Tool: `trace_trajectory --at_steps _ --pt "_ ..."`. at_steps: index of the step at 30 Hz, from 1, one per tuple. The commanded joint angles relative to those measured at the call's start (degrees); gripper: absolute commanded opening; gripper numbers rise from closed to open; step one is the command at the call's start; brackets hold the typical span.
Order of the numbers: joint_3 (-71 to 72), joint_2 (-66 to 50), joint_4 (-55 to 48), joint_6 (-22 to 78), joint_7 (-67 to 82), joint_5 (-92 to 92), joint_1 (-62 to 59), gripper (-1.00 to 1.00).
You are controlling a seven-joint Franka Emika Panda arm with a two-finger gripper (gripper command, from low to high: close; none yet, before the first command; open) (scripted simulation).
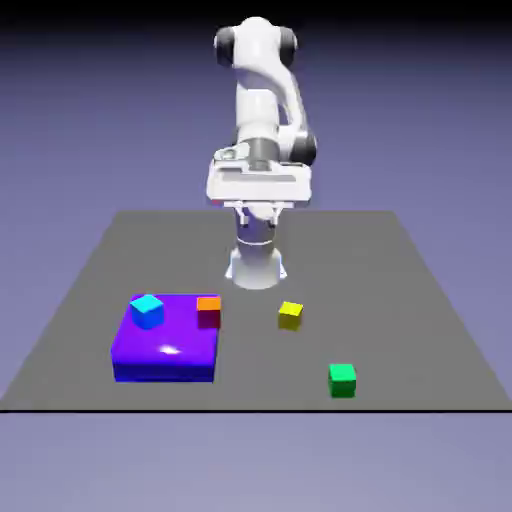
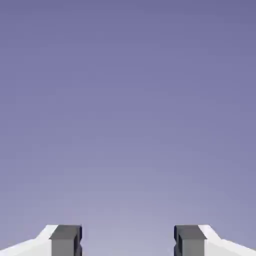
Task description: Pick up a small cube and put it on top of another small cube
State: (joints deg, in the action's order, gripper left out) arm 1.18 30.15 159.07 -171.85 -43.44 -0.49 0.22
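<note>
The small bright-green cube (image 1: 342,379) lies on the grey table near its front edge, toward the exterior view's right. The small cyan cube (image 1: 147,310) stands on the back left part of the big purple block (image 1: 165,350). My gripper (image 1: 260,211) hangs high above the table's far middle, close to the robot's base, well away from both cubes. In the hand view its two grey fingertips (image 2: 66,240) stand wide apart at the bottom edge with nothing between them, and only the blue-violet backdrop shows beyond.
An orange-topped red cube (image 1: 208,311) sits at the purple block's back right corner. A yellow cube (image 1: 290,315) rests on the table between the block and the green cube. The table's front edge (image 1: 256,409) runs just below the green cube.
</note>
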Motion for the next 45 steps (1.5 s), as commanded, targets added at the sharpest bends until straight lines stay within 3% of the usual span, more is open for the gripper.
trace_trajectory --at_steps 1,33,35,39,40,45 --pt "0.98 -2.08 -1.61 1.79 -0.82 -0.41 -0.39 0.00" --pt "32.30 -68.53 -52.96 58.95 -26.87 -13.47 -12.74 0.00" --pt "32.90 -69.79 -53.94 60.04 -27.37 -13.72 -12.97 0.00" --pt "30.43 -74.50 -50.20 51.97 -28.83 -16.52 -11.68 0.00" --pt "30.43 -74.50 -50.20 51.97 -28.83 -16.52 -11.68 -1.00" --pt "31.33 -68.60 -53.08 59.88 -27.98 -12.59 -13.27 -1.00"
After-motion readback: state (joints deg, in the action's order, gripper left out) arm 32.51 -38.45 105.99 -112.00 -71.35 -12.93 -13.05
